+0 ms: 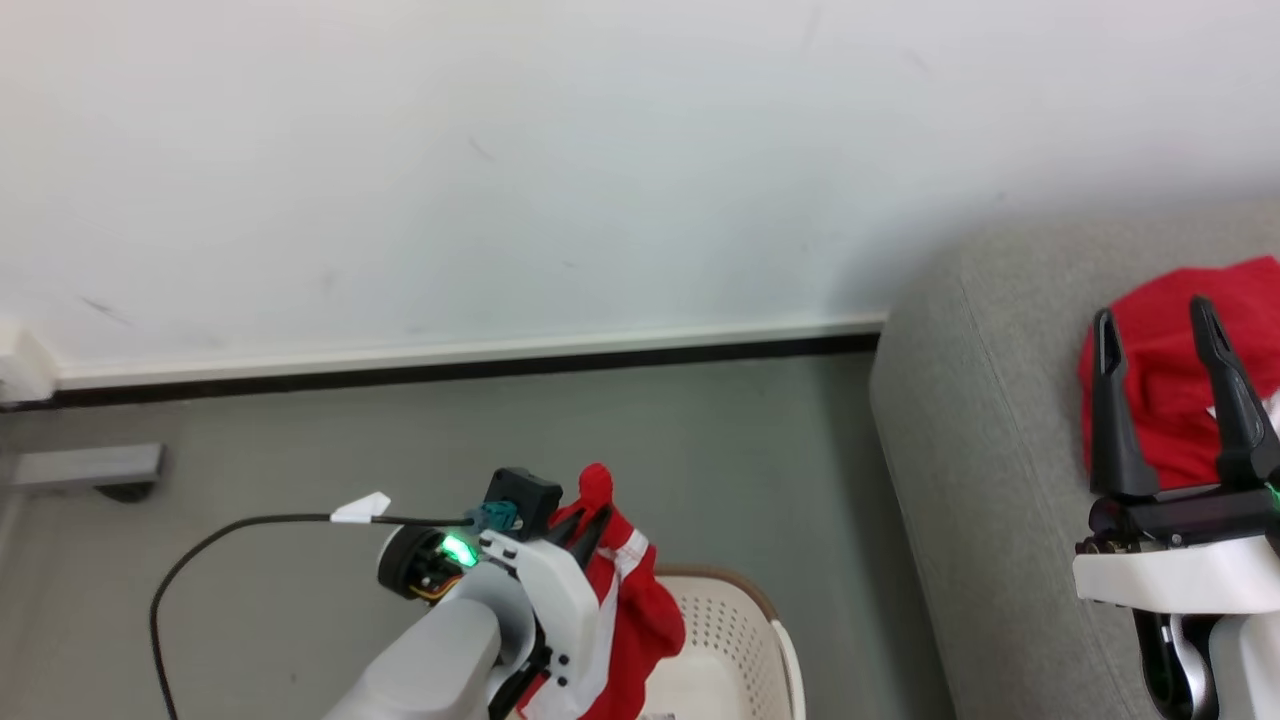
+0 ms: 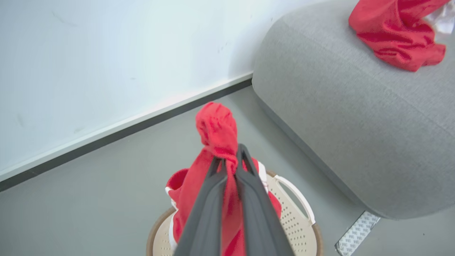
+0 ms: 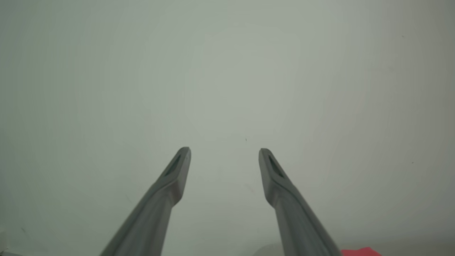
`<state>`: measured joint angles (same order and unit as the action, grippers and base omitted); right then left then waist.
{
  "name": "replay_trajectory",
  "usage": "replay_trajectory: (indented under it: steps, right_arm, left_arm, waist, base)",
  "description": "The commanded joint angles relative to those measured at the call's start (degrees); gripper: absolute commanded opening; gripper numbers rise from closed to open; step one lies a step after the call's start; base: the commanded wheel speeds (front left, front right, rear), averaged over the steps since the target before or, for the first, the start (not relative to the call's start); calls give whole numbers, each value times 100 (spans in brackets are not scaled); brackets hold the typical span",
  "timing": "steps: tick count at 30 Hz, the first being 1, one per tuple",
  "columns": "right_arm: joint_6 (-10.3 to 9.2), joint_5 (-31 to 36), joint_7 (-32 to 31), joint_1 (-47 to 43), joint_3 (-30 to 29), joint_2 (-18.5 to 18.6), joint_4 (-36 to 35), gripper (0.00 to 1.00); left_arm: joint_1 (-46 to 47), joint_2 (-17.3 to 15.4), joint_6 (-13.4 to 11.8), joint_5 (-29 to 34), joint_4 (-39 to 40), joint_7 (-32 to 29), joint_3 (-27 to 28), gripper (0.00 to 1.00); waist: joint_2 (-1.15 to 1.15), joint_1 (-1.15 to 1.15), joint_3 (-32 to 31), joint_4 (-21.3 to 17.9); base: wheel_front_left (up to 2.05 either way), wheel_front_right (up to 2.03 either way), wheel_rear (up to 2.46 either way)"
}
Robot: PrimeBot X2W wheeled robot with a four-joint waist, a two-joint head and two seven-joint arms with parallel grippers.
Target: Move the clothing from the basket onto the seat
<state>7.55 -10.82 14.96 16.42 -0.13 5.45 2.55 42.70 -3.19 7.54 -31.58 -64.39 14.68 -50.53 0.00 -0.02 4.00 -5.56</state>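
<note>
1. Left gripper (image 2: 229, 156) fingers were pressed together on a red garment (image 2: 217, 124), which hung directly above the basket (image 2: 296, 209).
2. Its lower folds perhaps reached into the basket; the arm hid that part.
3. Right of the basket stood the seat (image 2: 355, 117), with a second red garment (image 2: 398, 35) lying on it.
4. Right gripper (image 1: 1150, 325) hovered spread wide and empty over the seat, well apart from the basket, pointing at a pale wall (image 3: 227, 71).
</note>
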Motion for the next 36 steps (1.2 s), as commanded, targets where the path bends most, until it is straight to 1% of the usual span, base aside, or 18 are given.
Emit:
replay_trajectory:
  steps: [1,4,9,10,15,21,22,24,27,32,36]
  right_arm:
    - [-13,-80,13,-111,-8,46,30,100]
    - [-13,-99,13,-220,-3,45,52,100]
    - [-13,-130,13,-368,9,5,73,100]
    - [-13,-130,13,-368,9,5,73,100]
    - [-13,-163,13,-565,56,-74,100,100]
    - [-13,-236,13,-775,163,-134,184,100]
    - [-13,-228,13,-823,230,-163,205,100]
    - [-13,-230,13,-826,264,-170,214,100]
    - [-13,-245,13,-781,343,-180,240,100]
    - [-13,-315,13,-744,574,-201,293,100]
    - [-13,-505,13,-747,1146,-130,412,100]
  left_arm:
    - [-61,-4,-10,-65,108,30,54,0]
    - [13,-35,-52,-107,390,55,160,0]
    - [145,-254,-172,-15,1067,47,328,0]
    - [145,-254,-172,-15,1067,47,328,0]
    - [231,-498,-312,-55,1800,45,528,0]
    - [313,-765,-583,-148,2786,-49,746,0]
    - [340,-860,-685,-147,3111,-145,793,0]
    - [351,-919,-735,-139,3268,-203,810,0]
    - [330,-1049,-884,-141,3695,-377,852,0]
    - [177,-1219,-1078,-136,4228,-610,849,0]
    - [102,-1276,-1193,-134,4513,-733,829,0]
  waist:
    - [0,2,-341,321]
    - [0,2,-443,443]
    - [0,2,-545,595]
    - [0,2,-545,595]
    - [0,2,-613,702]
    - [0,2,-649,796]
    - [0,2,-650,815]
    - [0,2,-649,818]
    - [0,2,-643,815]
    - [0,2,-634,799]
    - [0,2,-630,802]
  base:
    - [0,0,0]
    - [0,0,0]
    - [0,0,0]
    - [0,0,0]
    - [0,0,0]
    - [0,0,0]
    - [0,0,0]
    - [0,0,0]
    - [0,0,0]
    - [0,0,0]
    - [0,0,0]
